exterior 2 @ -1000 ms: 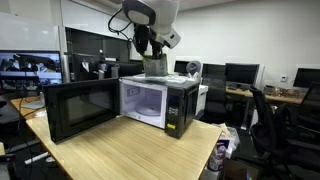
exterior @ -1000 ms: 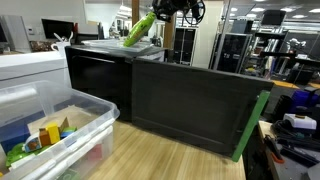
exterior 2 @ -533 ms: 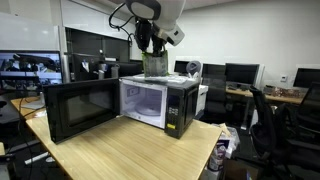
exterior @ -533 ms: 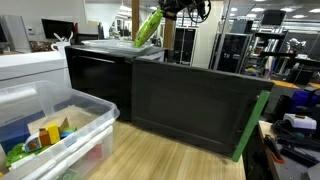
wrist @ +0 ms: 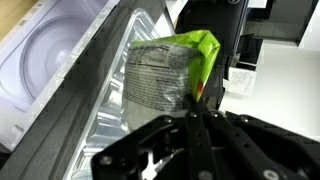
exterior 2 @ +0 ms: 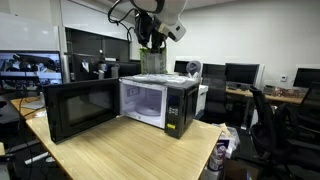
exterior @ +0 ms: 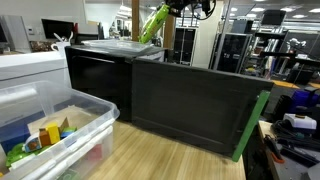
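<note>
Locate the tool [wrist: 195,100] at the bottom centre of the wrist view. Its fingers are closed on one edge of a green snack bag [wrist: 165,75], and the pinch sits where the green film meets the dark fingertips. The bag shows a grey printed face with a bright green border. In an exterior view, the green snack bag [exterior: 152,22] hangs at a slant, with its upper end at the tool [exterior: 176,6] and its lower end pointing down and away from it. The bag is held in the air above the top panel of the microwave [exterior 2: 160,100] and does not rest on it. In the wrist view, a shiny tray on top of the microwave [wrist: 105,115] lies directly beneath the bag. The glass turntable [wrist: 55,55] is visible inside the cavity towards the upper left. The microwave door [exterior 2: 80,108] stands swung fully open to the side, and from the opposite side it appears as a broad dark panel [exterior: 195,105]. The microwave stands on a wooden bench [exterior 2: 130,150]. A clear plastic bin [exterior: 92,108] holding small coloured items sits on the bench [exterior: 170,160], well apart from the tool.
</note>
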Controlling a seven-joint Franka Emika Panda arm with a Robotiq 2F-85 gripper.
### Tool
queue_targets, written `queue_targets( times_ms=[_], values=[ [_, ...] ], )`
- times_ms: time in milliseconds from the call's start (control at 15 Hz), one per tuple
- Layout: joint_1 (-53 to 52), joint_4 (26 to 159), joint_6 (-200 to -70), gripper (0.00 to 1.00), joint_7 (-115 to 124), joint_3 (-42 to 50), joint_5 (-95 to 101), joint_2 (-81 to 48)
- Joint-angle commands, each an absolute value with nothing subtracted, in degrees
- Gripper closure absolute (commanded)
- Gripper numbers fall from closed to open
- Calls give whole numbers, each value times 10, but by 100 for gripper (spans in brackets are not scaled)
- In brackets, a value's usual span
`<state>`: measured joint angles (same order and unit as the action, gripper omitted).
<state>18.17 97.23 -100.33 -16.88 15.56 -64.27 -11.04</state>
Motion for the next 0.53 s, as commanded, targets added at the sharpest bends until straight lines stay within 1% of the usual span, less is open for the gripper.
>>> queue_targets(
  times_ms=[0, 467],
  values=[
    [194, 969, -982, 100, -156, 163, -632, -92],
    [208, 1022, -965, 100, -172, 186, -606, -46]
  ],
)
